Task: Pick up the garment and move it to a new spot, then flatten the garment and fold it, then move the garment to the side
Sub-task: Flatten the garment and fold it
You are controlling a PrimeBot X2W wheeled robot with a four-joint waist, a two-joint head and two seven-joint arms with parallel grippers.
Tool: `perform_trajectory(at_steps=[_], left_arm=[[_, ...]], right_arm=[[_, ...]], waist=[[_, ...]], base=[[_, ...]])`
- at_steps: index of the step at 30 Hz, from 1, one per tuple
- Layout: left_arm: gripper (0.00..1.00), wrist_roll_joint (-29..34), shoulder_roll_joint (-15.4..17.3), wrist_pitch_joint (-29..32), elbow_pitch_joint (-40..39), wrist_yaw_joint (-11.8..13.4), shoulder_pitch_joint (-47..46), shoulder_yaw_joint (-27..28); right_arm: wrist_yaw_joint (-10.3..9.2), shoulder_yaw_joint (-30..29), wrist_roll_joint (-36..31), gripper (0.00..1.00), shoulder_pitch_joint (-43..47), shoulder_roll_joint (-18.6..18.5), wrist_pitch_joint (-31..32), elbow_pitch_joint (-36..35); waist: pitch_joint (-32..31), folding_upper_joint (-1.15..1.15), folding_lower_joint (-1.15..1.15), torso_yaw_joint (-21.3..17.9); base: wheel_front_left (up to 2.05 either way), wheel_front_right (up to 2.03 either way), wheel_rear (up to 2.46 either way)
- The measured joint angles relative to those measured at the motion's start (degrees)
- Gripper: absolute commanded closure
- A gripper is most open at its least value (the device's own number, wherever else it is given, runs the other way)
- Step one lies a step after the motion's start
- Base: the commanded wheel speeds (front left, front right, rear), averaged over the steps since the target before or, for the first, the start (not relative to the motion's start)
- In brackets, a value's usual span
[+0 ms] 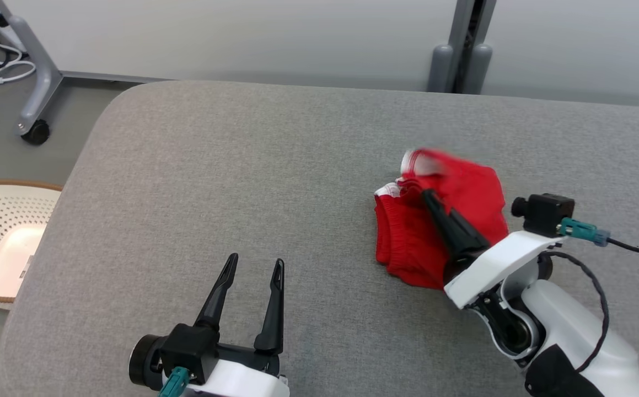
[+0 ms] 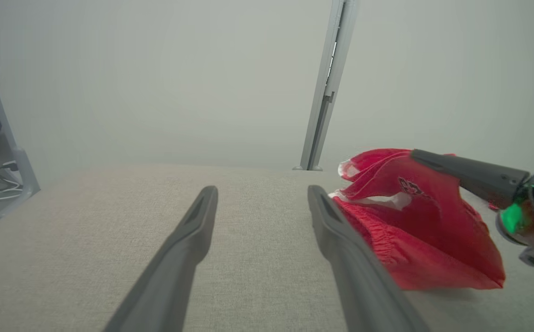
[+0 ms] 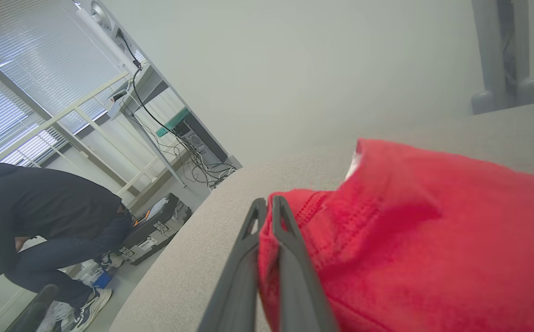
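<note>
Garment (image 1: 407, 242) of red cloth with white trim sits bunched on the right side of the grey padded worktop (image 1: 253, 165) in the head view, its far edge blurred. The right fingers (image 1: 451, 226) are pressed together on a fold near its top, while the left fingers (image 1: 217, 298) are spread wide and empty over bare worktop, well apart from the cloth; a perforated basket (image 1: 10, 184) stands off the worktop's left edge. From the left wrist, the left fingers (image 2: 188, 240) frame open worktop and the garment (image 2: 423, 240) rises in a peak just beside them, drawn up where the right fingers (image 2: 469, 173) meet it, its lower part resting on the worktop. From the right wrist, the right fingers (image 3: 292, 267) are closed with red fabric caught between them, the garment (image 3: 409, 240) draping away to one side; a person (image 3: 41, 212) bends over in the background. The cloth looks light, soft and limp, likely to sag and crumple from a single pinch, so the ribbed waistband or a hem corner seems the surest hold, with a second hold for spreading it flat.
</note>
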Motion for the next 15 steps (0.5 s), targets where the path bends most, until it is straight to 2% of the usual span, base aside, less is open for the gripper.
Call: perform_trajectory(at_steps=[8, 15], left_arm=[[0.00, -0.68, 0.00, 0.00, -0.10, 0.37, 0.02, 0.08], [0.00, -0.89, 0.00, 0.00, 0.04, 0.41, 0.01, 0.21]], right_arm=[[0.00, 3.33, -0.78, 1.00, 1.39, 0.09, 2.55, -0.04], [0.00, 5.49, -0.88, 1.00, 2.34, 0.80, 3.76, -0.77]], waist=[[0.93, 0.00, 0.00, 1.52], [1.05, 0.00, 0.00, 1.04]], base=[[0.00, 0.00, 0.00], [0.00, 0.00, 0.00]])
